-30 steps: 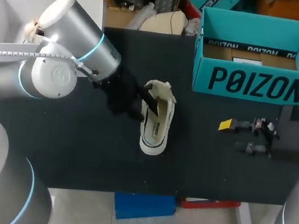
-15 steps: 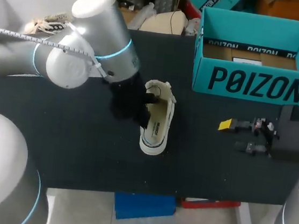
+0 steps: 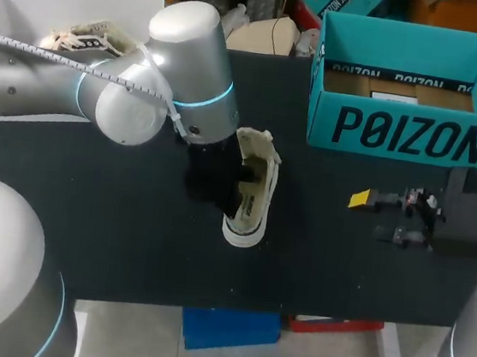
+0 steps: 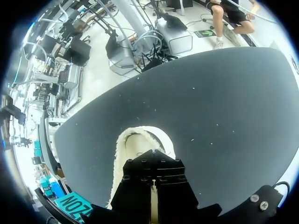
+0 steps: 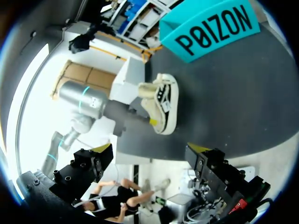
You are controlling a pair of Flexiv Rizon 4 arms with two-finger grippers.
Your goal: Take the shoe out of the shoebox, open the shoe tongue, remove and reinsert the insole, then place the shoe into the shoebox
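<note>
The cream-white canvas low-top shoe (image 3: 250, 195) with the black-striped rubber sole lay out on the black tabletop (image 3: 128, 243) in the head view, upright on its sole, well apart from the open teal cardboard shoebox (image 3: 407, 133) at the back right. So step 1 of the task looked done. No loose insole showed on the tabletop, so I judged the tongue or insole work to be in hand, with the return to the shoebox left to do. The left gripper (image 3: 221, 181) sat dark under its silver wrist, right against the shoe's opening. The right gripper (image 3: 372, 217) hung to the shoe's right, well apart from it, empty.

In the left wrist view the left gripper (image 4: 152, 168) filled the foreground as a black block with the shoe (image 4: 140, 139) directly ahead, its fuzzy-edged opening facing it. Whether it held the tongue, the insole or nothing could not be told.

In the right wrist view the right gripper (image 5: 152, 149) stood wide apart with nothing between its 2 yellow tips. The shoe (image 5: 164, 105) lay well ahead of it, the shoebox (image 5: 210, 28) beyond.
</note>
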